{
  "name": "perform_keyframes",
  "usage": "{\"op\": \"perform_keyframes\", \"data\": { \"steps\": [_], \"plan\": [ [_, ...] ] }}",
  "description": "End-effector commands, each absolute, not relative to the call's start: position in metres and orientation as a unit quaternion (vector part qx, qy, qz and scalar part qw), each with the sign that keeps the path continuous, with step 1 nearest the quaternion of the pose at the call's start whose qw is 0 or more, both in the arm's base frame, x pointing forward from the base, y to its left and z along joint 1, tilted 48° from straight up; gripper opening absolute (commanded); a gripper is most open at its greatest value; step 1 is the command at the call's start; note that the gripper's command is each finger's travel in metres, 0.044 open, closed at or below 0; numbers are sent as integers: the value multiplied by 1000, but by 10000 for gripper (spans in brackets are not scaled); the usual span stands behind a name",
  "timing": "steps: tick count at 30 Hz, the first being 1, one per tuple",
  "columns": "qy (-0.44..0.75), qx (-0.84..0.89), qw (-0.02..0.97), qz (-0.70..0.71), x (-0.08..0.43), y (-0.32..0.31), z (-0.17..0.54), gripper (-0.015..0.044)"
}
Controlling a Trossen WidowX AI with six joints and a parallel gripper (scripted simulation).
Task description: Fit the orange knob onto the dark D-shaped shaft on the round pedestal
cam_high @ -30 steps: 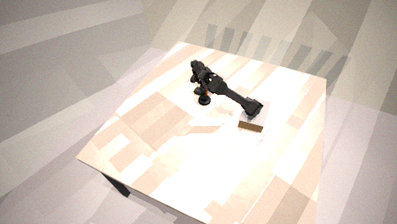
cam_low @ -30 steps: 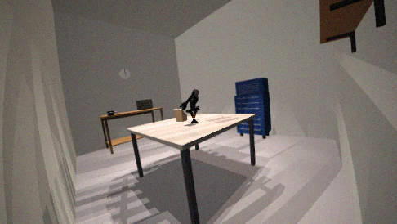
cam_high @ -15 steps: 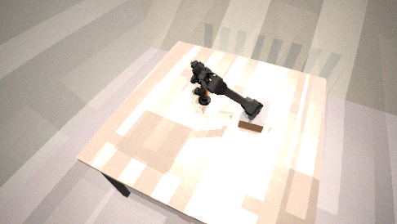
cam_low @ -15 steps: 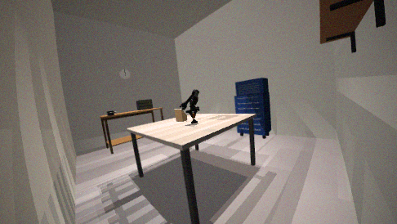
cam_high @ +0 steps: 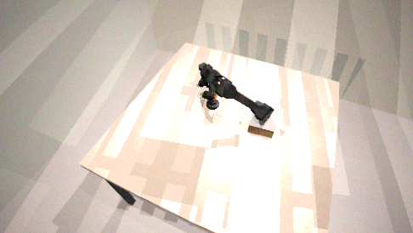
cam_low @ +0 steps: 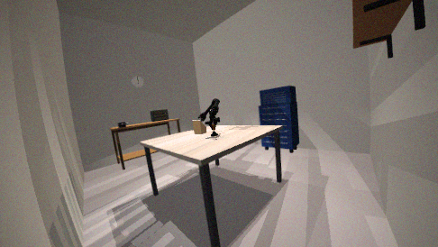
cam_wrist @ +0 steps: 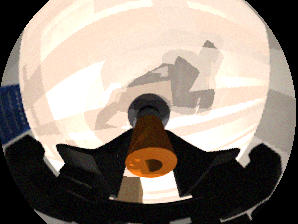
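The orange knob (cam_high: 214, 98) (cam_wrist: 151, 135) is upright between the fingers, its round top face with a dark hole turned to the wrist camera. My gripper (cam_wrist: 149, 131) is shut on it. The round dark pedestal (cam_high: 212, 105) (cam_low: 214, 134) (cam_wrist: 134, 111) stands on the table directly below the knob. In the wrist view the knob's lower end overlaps the near part of the pedestal, and a bit of the dark shaft seems to show just beyond it. The knob sits close above the pedestal; whether the shaft's tip is inside the hole cannot be told. The flat sides are hidden.
The arm reaches from a block-shaped base (cam_high: 261, 131) (cam_low: 199, 127) on the pale table (cam_high: 170, 170) (cam_low: 180, 146). A blue cabinet (cam_low: 279, 118) and a wooden side bench (cam_low: 145, 124) stand away from the table. Strong light stripes and arm shadows cross the tabletop.
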State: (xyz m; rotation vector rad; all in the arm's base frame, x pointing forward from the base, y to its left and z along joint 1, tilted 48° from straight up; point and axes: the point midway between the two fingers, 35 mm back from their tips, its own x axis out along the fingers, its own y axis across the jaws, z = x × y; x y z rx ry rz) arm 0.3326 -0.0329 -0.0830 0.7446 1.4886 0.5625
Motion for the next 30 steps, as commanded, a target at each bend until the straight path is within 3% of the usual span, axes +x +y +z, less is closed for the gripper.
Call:
{"op": "perform_keyframes", "data": {
  "steps": [1, 30],
  "plan": [
    [642, 304, 650, 269, 333, -34, -82, 0],
    [616, 245, 674, 325, 332, -34, -82, 0]
  ]
}}
